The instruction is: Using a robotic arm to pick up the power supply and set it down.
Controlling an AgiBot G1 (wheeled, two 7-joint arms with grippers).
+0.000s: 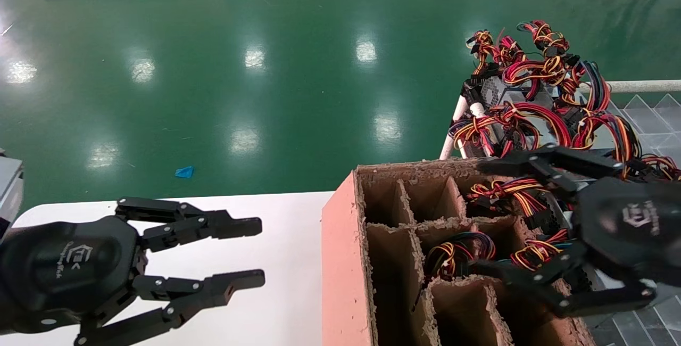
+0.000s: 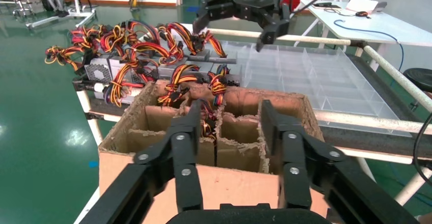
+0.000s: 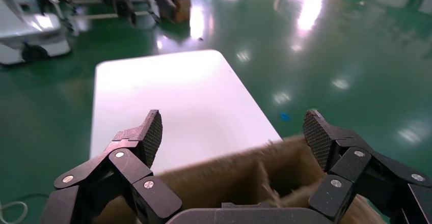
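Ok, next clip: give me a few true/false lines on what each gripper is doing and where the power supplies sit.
1. The right gripper hangs open over the cardboard box, holding nothing. True.
2. The left gripper is shut on a power supply. False: it is open and empty over the white table.
3. Every box compartment is filled. False: several are empty; only some hold wire bundles.
4. More power supplies lie on the rack beyond the box. True.

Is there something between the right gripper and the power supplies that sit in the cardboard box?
Nothing visible. The right gripper, fingers open, hangs over the box above wire bundles sticking out of its compartments. The supplies' bodies are hidden.
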